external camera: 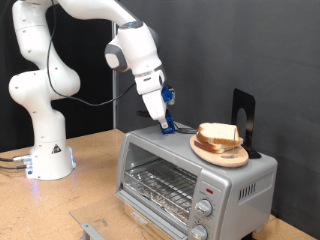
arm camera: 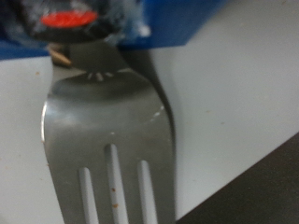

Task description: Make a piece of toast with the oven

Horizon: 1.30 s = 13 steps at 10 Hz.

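The silver toaster oven (external camera: 185,180) stands at the exterior view's lower right, its glass door folded down in front of the wire rack (external camera: 158,182). A slice of pale bread with a tan crust (external camera: 219,133) lies with other slices on a round wooden plate (external camera: 222,155) on the oven's top. My gripper (external camera: 166,120) hangs over the oven's top, to the exterior view's left of the plate. It is open over a blue-handled tool (external camera: 172,124) whose tip touches the oven's top. In the wrist view this is a metal fork (arm camera: 107,131) lying over the pale metal top.
A black upright stand (external camera: 244,118) sits behind the plate on the oven. Round knobs (external camera: 206,207) are on the oven's front right. The arm's white base (external camera: 48,150) stands on the wooden table (external camera: 95,190) at the left. The open oven door's handle shows at the table's front.
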Each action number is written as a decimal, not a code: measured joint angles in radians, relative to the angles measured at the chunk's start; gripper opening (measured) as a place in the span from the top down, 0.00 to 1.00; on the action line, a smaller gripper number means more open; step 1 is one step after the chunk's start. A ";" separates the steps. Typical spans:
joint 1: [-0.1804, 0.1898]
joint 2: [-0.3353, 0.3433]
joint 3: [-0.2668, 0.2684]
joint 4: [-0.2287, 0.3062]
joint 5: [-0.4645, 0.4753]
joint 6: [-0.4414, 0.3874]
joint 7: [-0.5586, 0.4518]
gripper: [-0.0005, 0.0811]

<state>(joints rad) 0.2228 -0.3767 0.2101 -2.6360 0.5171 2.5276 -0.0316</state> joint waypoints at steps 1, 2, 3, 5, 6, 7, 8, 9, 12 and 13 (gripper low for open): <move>0.000 -0.006 0.000 -0.001 0.000 -0.005 -0.004 0.00; 0.000 -0.009 0.000 -0.002 -0.002 -0.005 -0.004 0.00; -0.001 -0.009 0.000 -0.004 -0.008 -0.005 -0.004 0.00; -0.003 -0.007 0.001 -0.011 -0.016 0.000 -0.003 0.00; -0.005 0.000 0.003 -0.015 -0.020 0.010 -0.003 0.00; -0.005 0.010 0.006 -0.018 -0.020 0.025 -0.003 0.00; -0.005 0.019 0.008 -0.019 -0.020 0.039 -0.003 0.00; -0.005 0.025 0.011 -0.019 -0.020 0.049 -0.003 0.00; -0.003 0.035 0.014 -0.018 -0.019 0.062 -0.003 0.00; -0.003 0.035 0.014 -0.018 -0.019 0.062 -0.003 0.00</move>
<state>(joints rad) 0.2200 -0.3417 0.2241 -2.6536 0.4983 2.5892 -0.0346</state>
